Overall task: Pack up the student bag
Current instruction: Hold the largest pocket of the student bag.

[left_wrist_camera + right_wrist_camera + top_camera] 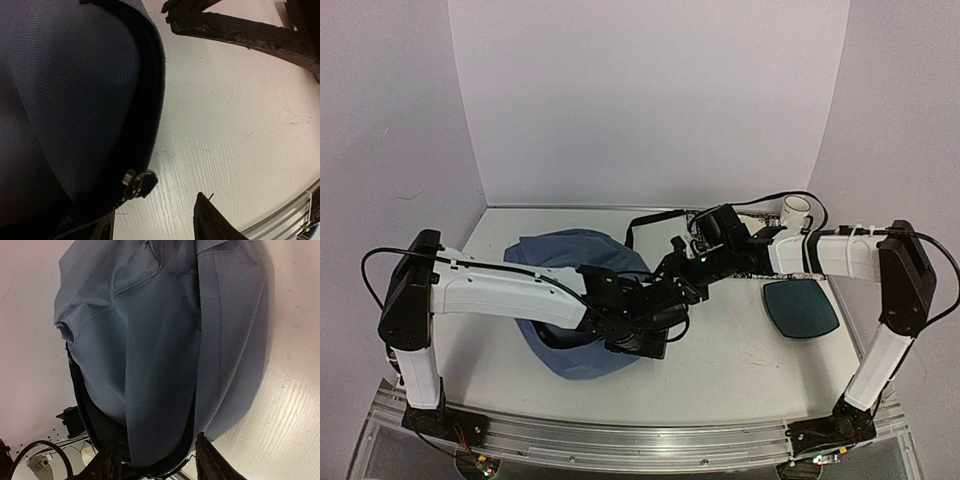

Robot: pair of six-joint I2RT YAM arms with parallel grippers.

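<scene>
The student bag (570, 262), slate-blue fabric, lies at the table's centre-left with both arms over its right side. In the left wrist view the bag (70, 100) fills the left half, and its metal zipper slider (137, 183) sits at the dark rim. My left gripper (152, 210) is open, its fingertips either side of the slider and not touching it. In the right wrist view the bag (165, 340) hangs as a fold. My right gripper (156, 442) stands open astride the zippered rim, with fabric between its fingers. From above, the left gripper (645, 340) and right gripper (672, 272) are close together.
A dark teal flat pad (800, 307) lies on the table at the right. A white cup-like thing (796, 210) stands at the back right. A black strap (650, 218) trails behind the bag. The metal rail (640, 440) runs along the near edge.
</scene>
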